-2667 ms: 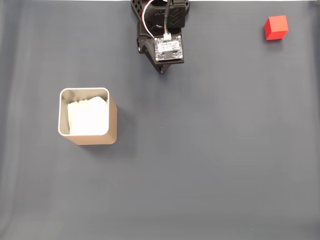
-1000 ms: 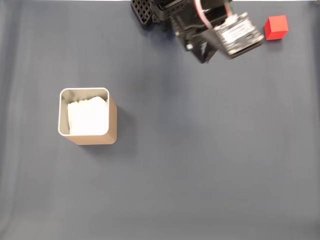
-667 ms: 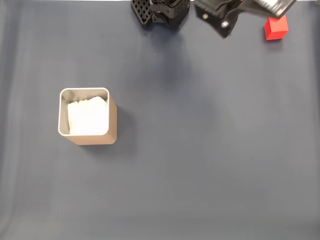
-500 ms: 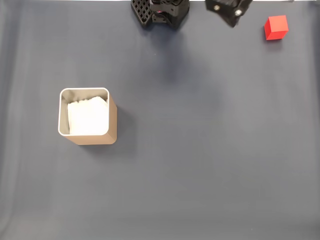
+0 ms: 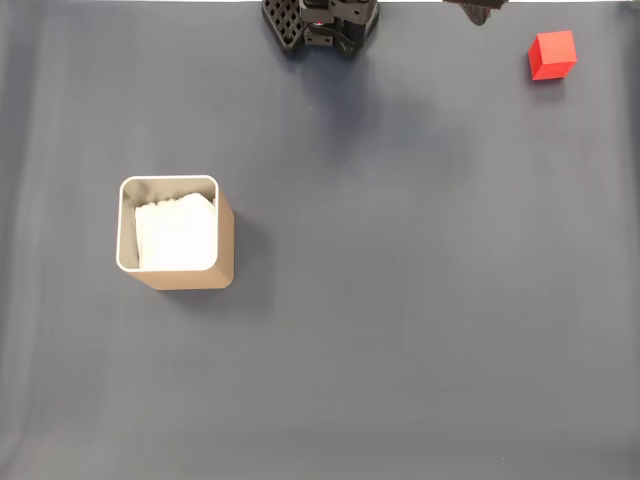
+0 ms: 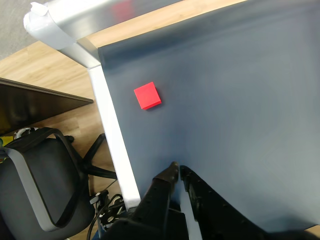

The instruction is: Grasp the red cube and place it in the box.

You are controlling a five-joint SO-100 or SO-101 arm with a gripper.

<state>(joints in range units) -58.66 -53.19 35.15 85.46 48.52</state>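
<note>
1. Broadly, a dark grey mat (image 5: 400,300) covers the table in the fixed view; in the wrist view the same mat (image 6: 240,100) ends at a pale metal table edge (image 6: 112,140), with wood floor (image 6: 45,75) beyond it.
2. An office chair (image 6: 40,190) with a dark seat and grey armrest stands on that floor at the lower left of the wrist view, just beside the table edge.
3. The box (image 5: 176,235) sits upright on the mat, left of centre in the fixed view, tan outside with a pale rim and white lining inside. Nothing red lies in it.
4. The arm's black base (image 5: 320,22) is at the top edge of the fixed view, a little left of the middle, and a small dark piece of the arm (image 5: 476,10) pokes in at the top edge further right.
5. The gripper (image 6: 177,170) enters the wrist view from the bottom, its two black fingertips almost together with only a thin slit between them and nothing held. It hangs over the mat near the table edge, apart from the cube.
6. The red cube (image 5: 552,54) rests on the mat in the top right corner of the fixed view, well apart from the box. In the wrist view the red cube (image 6: 147,95) lies up and to the left of the fingertips, close to the mat's corner and free of any contact.
</note>
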